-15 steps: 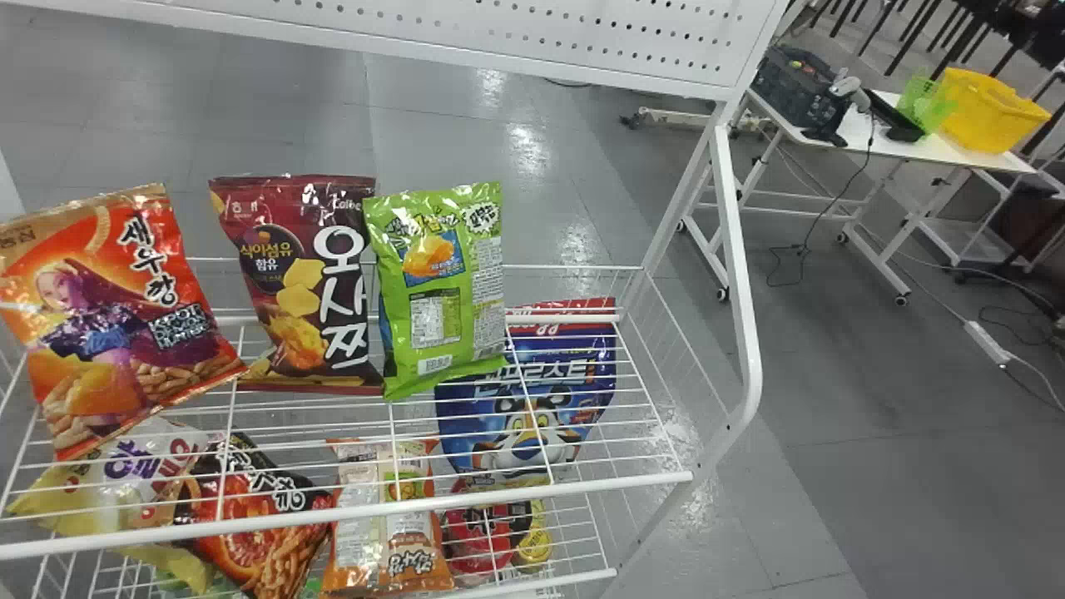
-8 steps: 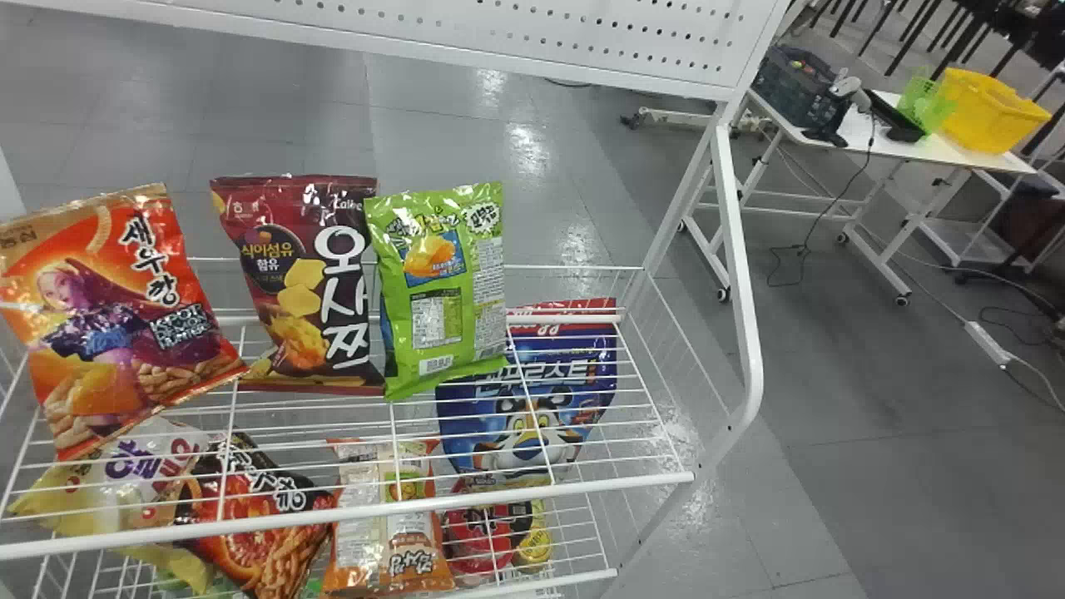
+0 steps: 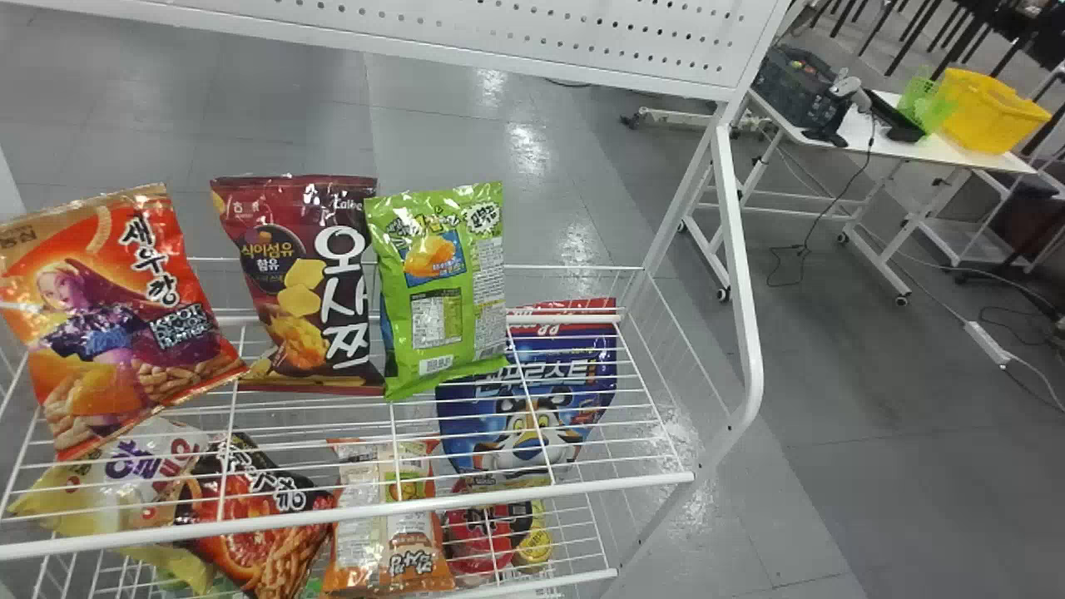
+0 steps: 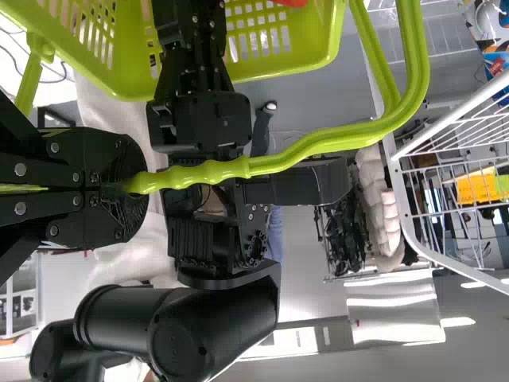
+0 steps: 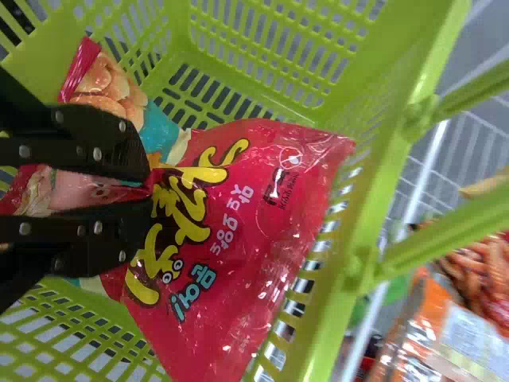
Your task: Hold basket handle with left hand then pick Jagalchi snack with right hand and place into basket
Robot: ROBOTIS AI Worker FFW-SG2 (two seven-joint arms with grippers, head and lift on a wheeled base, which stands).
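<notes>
Left gripper (image 4: 131,187) has its fingers closed round the green handle (image 4: 318,143) of the basket (image 5: 330,334). Right gripper (image 5: 151,187) is at the basket, fingers pinching the red Jagalchi snack (image 5: 231,239). Snack's over the basket's inside, by the side wall; can't tell if it touches the bottom. Chip packet (image 5: 111,83) sits behind it. Basket's next to the wire rack (image 3: 349,516). Up top on the rack: orange-red bag (image 3: 108,316), maroon bag (image 3: 291,274), green bag (image 3: 441,291), side by side. More packets lower down.
</notes>
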